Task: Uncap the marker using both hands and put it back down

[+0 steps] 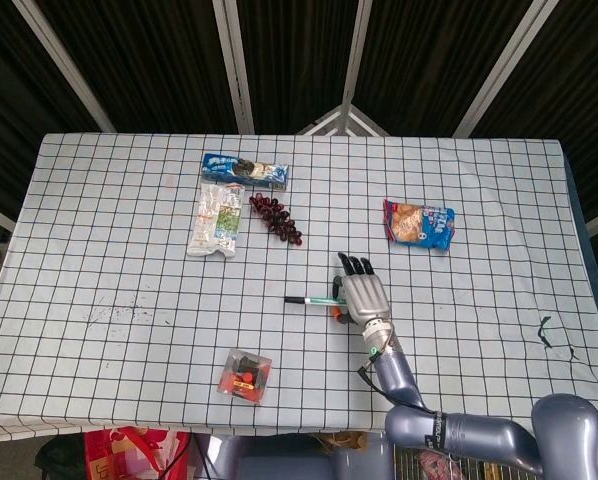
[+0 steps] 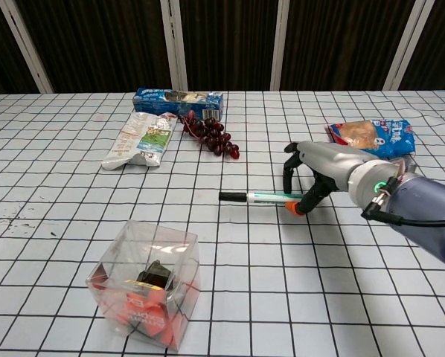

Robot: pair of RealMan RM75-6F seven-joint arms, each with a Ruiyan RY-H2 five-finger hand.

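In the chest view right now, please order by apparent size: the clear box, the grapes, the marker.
1. clear box, largest, though nearest the camera
2. grapes
3. marker, long but thinnest

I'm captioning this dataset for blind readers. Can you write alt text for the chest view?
The right hand grips a marker at its orange end, on a checkered table. A clear box sits near left; behind are a white packet, blue packet and grapes, with a snack bag at far right.
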